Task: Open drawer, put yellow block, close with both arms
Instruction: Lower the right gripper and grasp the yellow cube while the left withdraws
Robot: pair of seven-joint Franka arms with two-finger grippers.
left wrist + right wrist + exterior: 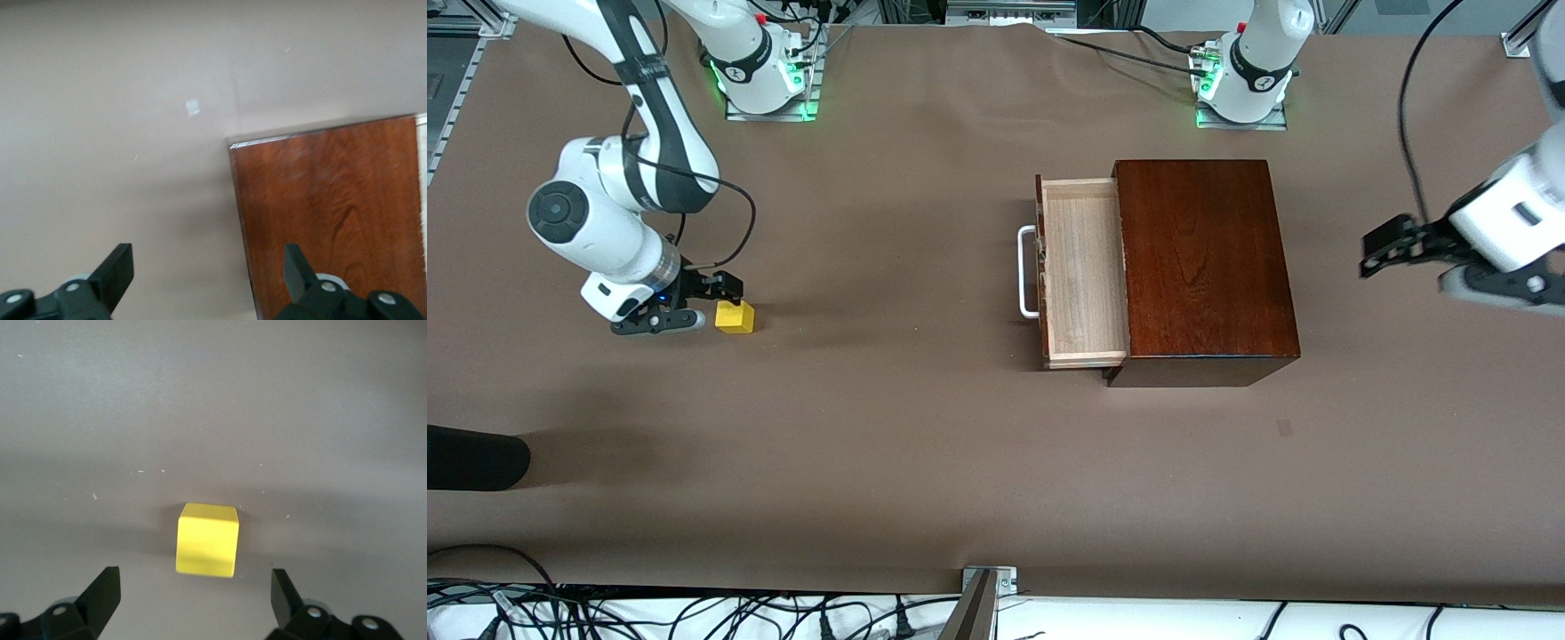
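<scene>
Yellow block (735,316) — small bright cube, resting flat on the brown table (871,444) at the right arm's end, well apart from the drawer. Judged light, rigid and solid, with smooth square faces; nothing fragile about it. Best hold: two parallel side faces, fingers level and centred so the cube does not twist or squirt out. The faces may be a little slick, so a square, firm pinch seems wise.

Right gripper (704,302) — still well above the table, over and just short of the block. Fingers spread wide and holding nothing. In the right wrist view the block (207,539) lies ahead of the two black fingertips (103,590), roughly centred on the gap between them but not yet inside it; the gripper does not touch the block yet.

Drawer (1080,267) — pulled out of the dark wooden box (1205,267), pale tray showing, nothing in it; white bar handle (1027,271) faces the right arm's end. Judged stiff, sliding on one axis only.

Left gripper (1392,247) — waiting in the air past the box, toward the left arm's end of the table, fingers apart and unloaded. Its wrist view shows the box top (333,213) between and ahead of the fingertips (117,267).
</scene>
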